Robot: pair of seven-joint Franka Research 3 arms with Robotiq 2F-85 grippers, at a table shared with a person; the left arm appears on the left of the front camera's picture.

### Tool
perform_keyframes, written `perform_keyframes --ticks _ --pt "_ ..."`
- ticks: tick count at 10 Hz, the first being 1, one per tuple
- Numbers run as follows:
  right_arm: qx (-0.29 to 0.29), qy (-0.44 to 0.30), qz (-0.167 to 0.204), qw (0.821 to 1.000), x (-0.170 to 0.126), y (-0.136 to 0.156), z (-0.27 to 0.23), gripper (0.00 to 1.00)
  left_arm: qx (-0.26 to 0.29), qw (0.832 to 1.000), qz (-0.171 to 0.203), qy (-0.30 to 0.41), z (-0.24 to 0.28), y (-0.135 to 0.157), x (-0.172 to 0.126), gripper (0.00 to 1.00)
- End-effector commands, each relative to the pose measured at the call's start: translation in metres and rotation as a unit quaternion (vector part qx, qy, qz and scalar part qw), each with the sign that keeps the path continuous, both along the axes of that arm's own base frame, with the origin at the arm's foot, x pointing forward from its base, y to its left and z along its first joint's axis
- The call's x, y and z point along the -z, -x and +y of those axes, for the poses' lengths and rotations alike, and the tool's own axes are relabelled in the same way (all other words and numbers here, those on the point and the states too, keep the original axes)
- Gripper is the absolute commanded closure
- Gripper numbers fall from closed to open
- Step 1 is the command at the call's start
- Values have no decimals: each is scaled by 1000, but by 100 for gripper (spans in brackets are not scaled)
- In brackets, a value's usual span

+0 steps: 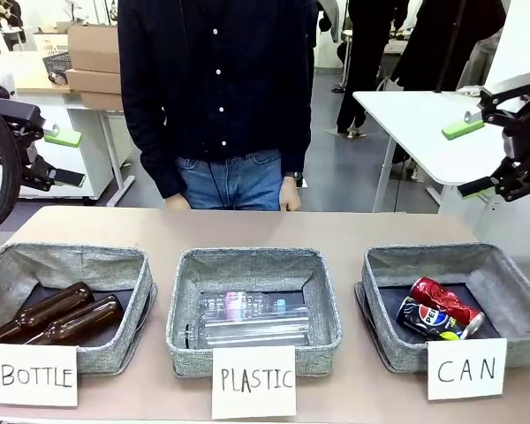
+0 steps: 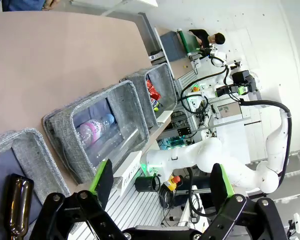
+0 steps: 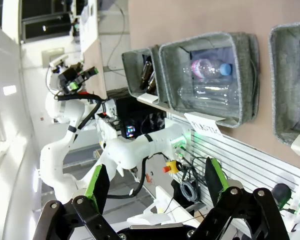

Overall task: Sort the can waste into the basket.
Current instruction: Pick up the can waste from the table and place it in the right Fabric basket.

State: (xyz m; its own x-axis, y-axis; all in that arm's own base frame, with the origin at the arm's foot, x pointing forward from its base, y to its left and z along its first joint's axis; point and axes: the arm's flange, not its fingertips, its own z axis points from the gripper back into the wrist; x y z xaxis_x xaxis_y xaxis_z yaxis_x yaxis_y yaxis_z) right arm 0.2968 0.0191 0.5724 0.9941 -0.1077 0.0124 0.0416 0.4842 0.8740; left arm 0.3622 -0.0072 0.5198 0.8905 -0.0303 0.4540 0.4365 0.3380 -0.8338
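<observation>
Brown table [image 1: 247, 234] carries three grey baskets; both cans, the red can [image 1: 446, 301] and the Pepsi can [image 1: 428, 319], already lie in the CAN basket [image 1: 503, 283], so sorting looks done. Left gripper [image 1: 57, 157] and right gripper [image 1: 470, 159] hang raised, jaws spread, holding nothing

Front view: the "CAN" card [image 1: 466, 368] covers the front wall of the basket [image 1: 512, 291]. The Pepsi can [image 1: 428, 320] lies partly beneath the red can [image 1: 446, 302]. Left brown bottles [image 1: 49, 315] lie behind the "BOTTLE" card [image 1: 34, 374].
</observation>
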Motion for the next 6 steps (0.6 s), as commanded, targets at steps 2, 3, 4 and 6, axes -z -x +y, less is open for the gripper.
perform_keyframes --ticks 2,3,4,6 --pt "-3 -5 -5 1000 -1 0 2 0 5 1000 -4 4 0 1 -1 0" --pt "-3 -5 -5 1000 -1 0 2 0 5 1000 -4 4 0 1 -1 0" --pt "-3 -5 -5 1000 -1 0 2 0 5 1000 -4 4 0 1 -1 0" --pt "-3 -5 -5 1000 -1 0 2 0 5 1000 -4 4 0 1 -1 0"
